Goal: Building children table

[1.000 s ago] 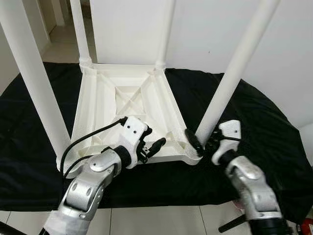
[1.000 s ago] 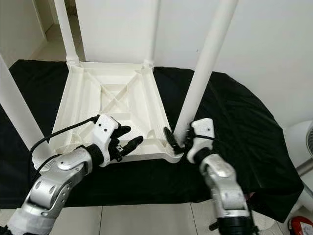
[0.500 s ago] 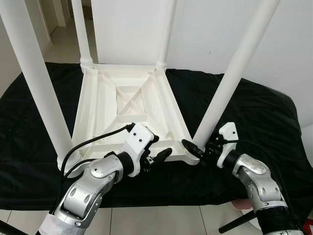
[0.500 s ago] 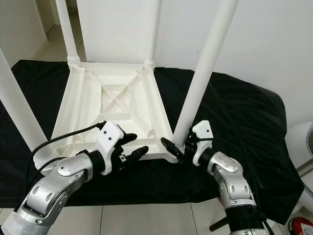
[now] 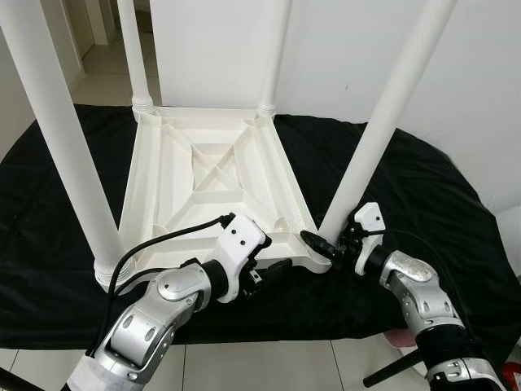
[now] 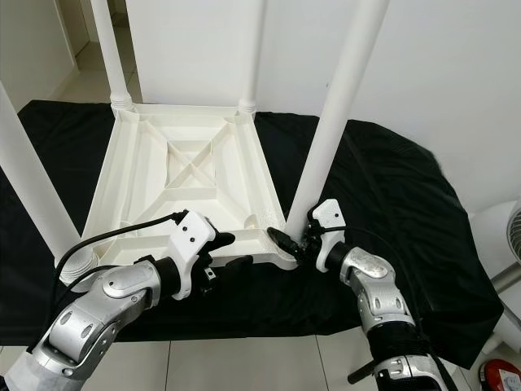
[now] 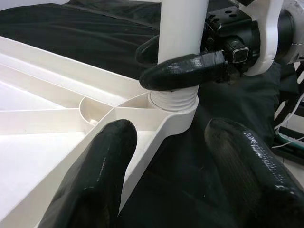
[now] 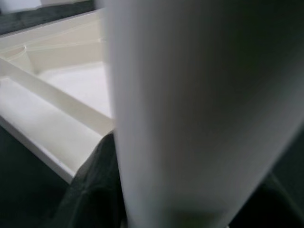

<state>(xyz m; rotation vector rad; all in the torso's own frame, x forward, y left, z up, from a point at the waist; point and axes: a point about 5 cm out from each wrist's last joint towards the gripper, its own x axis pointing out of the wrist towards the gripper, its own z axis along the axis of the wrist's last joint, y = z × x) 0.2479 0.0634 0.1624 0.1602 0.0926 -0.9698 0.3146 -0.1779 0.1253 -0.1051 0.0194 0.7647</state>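
A white plastic children's table [image 5: 216,175] lies upside down on a black cloth [image 5: 423,187], its legs pointing up. My right gripper [image 5: 328,242] is shut on the near-right leg [image 5: 383,122] just above its screw socket. One black finger [image 7: 185,71] crosses the front of the leg [image 7: 183,23] and the other shows behind it. That leg [image 8: 190,114] is close and blurred in the right wrist view. My left gripper [image 6: 230,251] is open at the table's near rim, a short way left of that socket. Its fingers [image 7: 99,175] straddle the rim without holding it.
The near-left leg [image 5: 57,138] rises close to my left arm, and two far legs [image 5: 134,49] stand by the white wall. Tiled floor lies below the cloth's front edge. A white fan [image 6: 509,236] stands at the right. A black cable [image 5: 163,240] loops from my left wrist.
My left gripper slid right and down to the table's near rim. My right gripper moved down the near-right leg to its base, with the forearm now lower.
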